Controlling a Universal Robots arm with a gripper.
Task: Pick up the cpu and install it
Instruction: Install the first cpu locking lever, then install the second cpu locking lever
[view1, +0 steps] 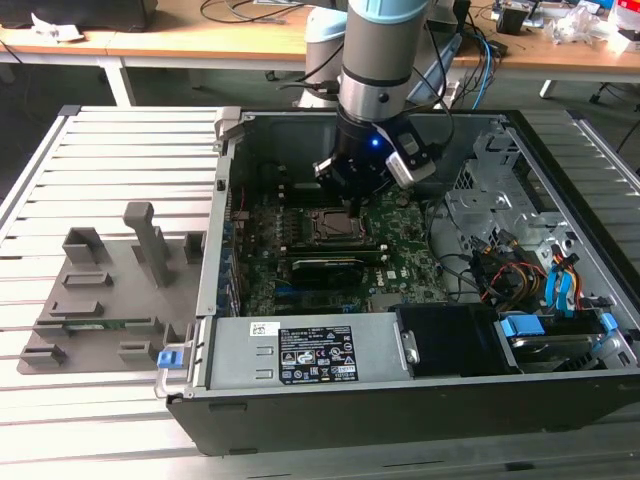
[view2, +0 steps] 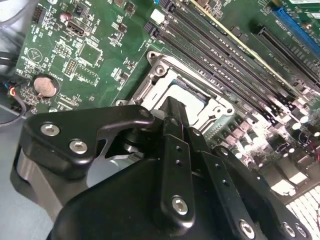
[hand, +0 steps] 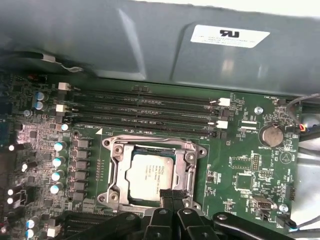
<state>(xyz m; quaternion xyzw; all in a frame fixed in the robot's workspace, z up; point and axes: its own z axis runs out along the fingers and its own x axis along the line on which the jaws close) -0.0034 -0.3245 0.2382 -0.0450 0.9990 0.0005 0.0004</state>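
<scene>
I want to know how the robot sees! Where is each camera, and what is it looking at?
Exterior view: off the arm, above the open computer case, looking down into it; the arm and end effector show.
First wrist view: rides on the arm, looking down at the cpu lying in its socket frame; the end effector shows.
Second wrist view: on the arm too, looking past the black end effector at the motherboard.
Both wrist views share the socket, memory slots and coin battery.
</scene>
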